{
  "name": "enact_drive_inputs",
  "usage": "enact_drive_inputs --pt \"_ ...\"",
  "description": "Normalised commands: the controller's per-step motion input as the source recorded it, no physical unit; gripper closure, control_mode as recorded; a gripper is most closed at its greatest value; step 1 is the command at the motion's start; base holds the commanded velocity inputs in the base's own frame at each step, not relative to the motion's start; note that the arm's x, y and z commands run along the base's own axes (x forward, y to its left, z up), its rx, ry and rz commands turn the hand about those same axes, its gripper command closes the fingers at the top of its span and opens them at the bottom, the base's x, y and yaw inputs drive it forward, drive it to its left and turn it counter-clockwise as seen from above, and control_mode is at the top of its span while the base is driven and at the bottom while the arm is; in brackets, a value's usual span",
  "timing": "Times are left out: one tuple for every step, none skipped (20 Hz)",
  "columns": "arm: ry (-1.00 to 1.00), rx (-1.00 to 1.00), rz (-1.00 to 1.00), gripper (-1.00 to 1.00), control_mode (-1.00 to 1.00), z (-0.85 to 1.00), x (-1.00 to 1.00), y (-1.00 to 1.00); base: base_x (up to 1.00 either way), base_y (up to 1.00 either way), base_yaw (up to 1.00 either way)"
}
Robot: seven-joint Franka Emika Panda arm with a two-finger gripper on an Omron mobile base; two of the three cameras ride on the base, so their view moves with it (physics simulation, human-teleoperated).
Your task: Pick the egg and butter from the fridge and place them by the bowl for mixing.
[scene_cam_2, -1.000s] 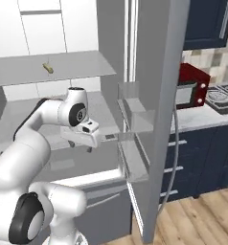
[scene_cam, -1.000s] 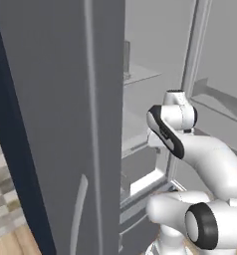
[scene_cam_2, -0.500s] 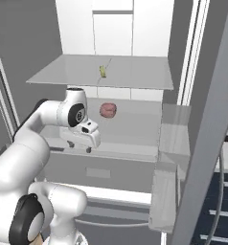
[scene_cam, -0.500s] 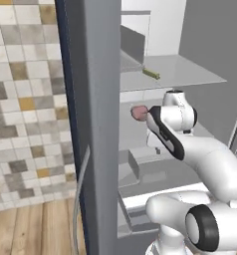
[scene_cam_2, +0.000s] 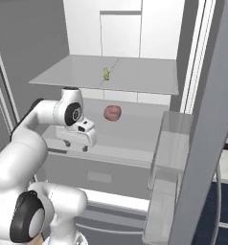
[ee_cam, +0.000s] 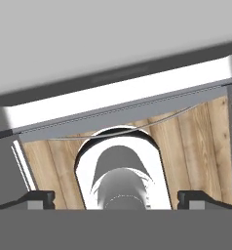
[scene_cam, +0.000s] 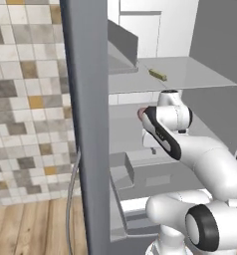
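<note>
Open fridge (scene_cam_2: 111,76), hand (scene_cam_2: 75,146) spread, pointing down at shelf edge.

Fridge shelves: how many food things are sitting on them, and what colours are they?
Olive-yellow: 1, the butter on the upper shelf.
Pink: 1, the lumpy meat-like piece on the shelf below.
Total: 2 food things that I can see in the fridge.

Fridge (scene_cam_2: 207,119) door smooth matt grey, back wall flat white, side walls grey; shelves (scene_cam_2: 135,76) pale grey, smooth, translucent-looking. Tiled wall (scene_cam: 26,99) matt, mottled. Floor (scene_cam: 36,224) light wood planks. Pink lump (scene_cam_2: 112,112) rough, dull.
</note>
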Motion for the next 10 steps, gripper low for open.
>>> enact_drive_inputs --pt "0.0 0.0 0.0 -1.0 1.0 0.0 0.0 0.0 -0.13 -0.38 0.06" --pt "0.0 0.0 0.0 -1.0 1.0 0.0 0.0 0.0 -0.13 -0.39 0.03" --pt "0.0 0.0 0.0 -1.0 1.0 0.0 0.0 0.0 -0.02 -0.21 0.02" --pt "0.0 0.0 0.0 -1.0 1.0 0.0 0.0 0.0 -0.02 -0.18 0.04" --pt "0.0 0.0 0.0 -1.0 1.0 0.0 0.0 0.0 0.0 -0.11 0.01" --pt "0.0 0.0 0.0 -1.0 1.0 0.0 0.0 0.0 0.0 0.0 0.0" --pt "0.0 0.0 0.0 -1.0 1.0 0.0 0.0 0.0 0.0 0.0 0.0" --pt "0.0 0.0 0.0 -1.0 1.0 0.0 0.0 0.0 0.0 0.0 0.0" --pt "0.0 0.0 0.0 -1.0 1.0 0.0 0.0 0.0 0.0 0.0 0.0" --pt "0.0 0.0 0.0 -1.0 1.0 0.0 0.0 0.0 0.0 0.0 0.0"
